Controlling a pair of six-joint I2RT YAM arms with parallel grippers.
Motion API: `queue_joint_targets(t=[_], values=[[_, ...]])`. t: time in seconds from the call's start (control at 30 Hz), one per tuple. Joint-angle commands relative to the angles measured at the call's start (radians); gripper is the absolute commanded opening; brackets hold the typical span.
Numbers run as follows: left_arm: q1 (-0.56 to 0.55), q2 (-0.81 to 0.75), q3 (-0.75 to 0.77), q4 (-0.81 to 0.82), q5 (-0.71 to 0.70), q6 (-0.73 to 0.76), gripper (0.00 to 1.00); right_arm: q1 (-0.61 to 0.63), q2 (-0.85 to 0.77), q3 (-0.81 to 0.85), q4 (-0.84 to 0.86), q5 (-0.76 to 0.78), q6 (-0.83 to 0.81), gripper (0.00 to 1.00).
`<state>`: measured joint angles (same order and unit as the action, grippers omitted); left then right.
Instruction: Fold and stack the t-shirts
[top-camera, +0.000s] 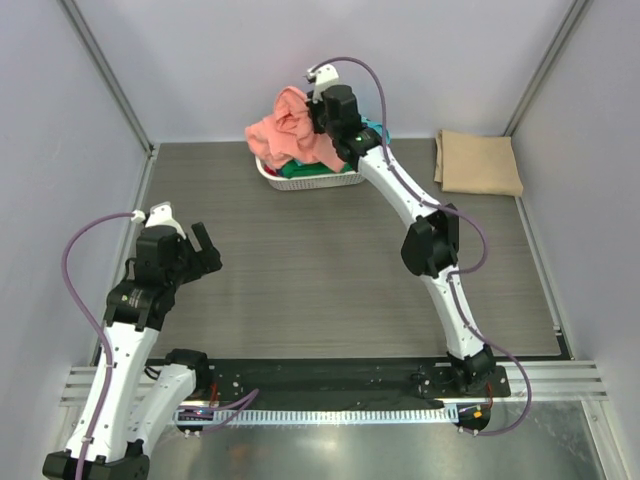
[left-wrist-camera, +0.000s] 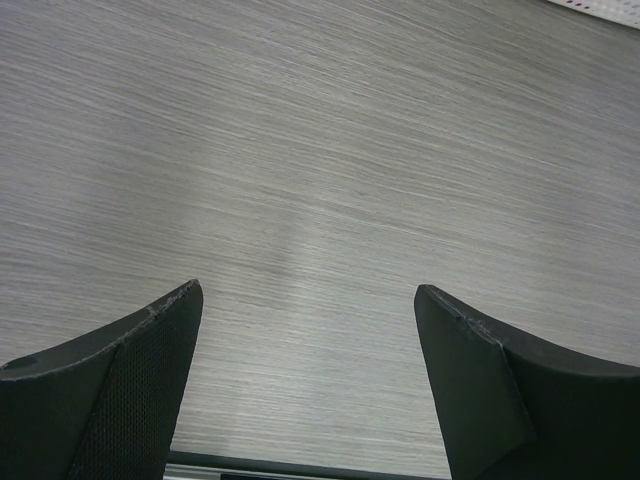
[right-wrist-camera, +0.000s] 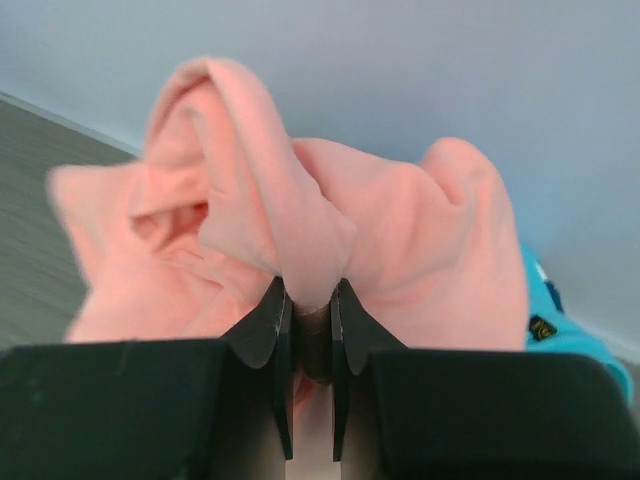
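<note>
The right claw (right-wrist-camera: 311, 300) is clenched on a fold of the salmon-pink t-shirt (right-wrist-camera: 400, 240), pinching the cloth between its fingers. That shirt hangs bunched above the white basket (top-camera: 310, 183) at the far side of the surface (top-camera: 300, 280); its lower edge seems to rest on the basket, though the top view is unclear there. Green (top-camera: 300, 168) and teal (top-camera: 372, 128) cloth lie inside the basket. A folded tan t-shirt (top-camera: 478, 162) lies flat at the far right. The left claw (left-wrist-camera: 308, 300) hovers spread wide over bare surface, holding nothing.
</note>
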<state>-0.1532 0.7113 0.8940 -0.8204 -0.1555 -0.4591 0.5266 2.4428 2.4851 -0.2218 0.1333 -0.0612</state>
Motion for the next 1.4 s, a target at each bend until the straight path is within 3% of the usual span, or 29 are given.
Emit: queue_joint_targets(t=[0.0,0.1,0.2,0.23,0.3,0.33,0.37,0.43,0.47,0.57,0.7,0.93,1.13,1.33,1.37], values=[[-0.003,-0.006,0.0,0.02,-0.029,0.008,0.87,0.127,-0.298,0.028,0.139,0.043,-0.156,0.01],[-0.002,-0.003,0.0,0.02,-0.032,0.007,0.87,0.153,-0.506,-0.092,0.141,0.107,-0.143,0.01],[-0.003,-0.003,0.0,0.02,-0.036,0.005,0.87,0.154,-0.747,-0.348,0.137,0.234,-0.075,0.01],[-0.003,-0.003,0.002,0.02,-0.036,0.007,0.87,0.153,-0.807,-0.52,0.133,0.283,-0.043,0.15],[-0.003,-0.003,0.002,0.018,-0.041,0.007,0.87,0.147,-0.97,-0.693,0.051,0.471,0.024,0.93],[-0.003,0.0,0.002,0.018,-0.044,0.007,0.87,0.13,-1.005,-0.809,-0.03,0.508,0.096,1.0],[-0.003,0.005,0.003,0.017,-0.049,0.005,0.87,0.051,-1.022,-0.854,-0.241,0.503,0.254,0.99],[-0.003,0.017,0.011,0.014,-0.055,0.007,0.87,-0.057,-1.044,-1.017,-0.408,0.384,0.415,1.0],[-0.003,0.031,0.02,0.007,-0.056,0.007,0.87,-0.118,-1.067,-1.099,-0.445,0.343,0.485,1.0],[-0.003,0.062,0.043,-0.005,-0.052,0.005,0.87,-0.132,-1.264,-1.389,-0.378,0.33,0.52,1.0],[-0.005,0.163,0.069,0.027,0.034,-0.035,0.86,-0.135,-1.442,-1.45,-0.398,0.333,0.537,1.0],[-0.028,0.474,0.177,0.18,0.083,-0.095,0.83,-0.135,-1.469,-1.491,-0.445,0.198,0.603,1.0],[-0.039,0.825,0.425,0.277,0.06,-0.116,0.82,-0.132,-1.516,-1.692,-0.295,-0.007,0.641,1.0],[-0.039,1.207,0.827,0.235,0.024,-0.139,0.81,-0.129,-1.528,-1.723,-0.274,-0.087,0.604,1.0],[-0.039,1.264,0.956,0.212,0.019,-0.136,0.81,-0.129,-1.53,-1.72,-0.274,-0.095,0.595,1.0]])
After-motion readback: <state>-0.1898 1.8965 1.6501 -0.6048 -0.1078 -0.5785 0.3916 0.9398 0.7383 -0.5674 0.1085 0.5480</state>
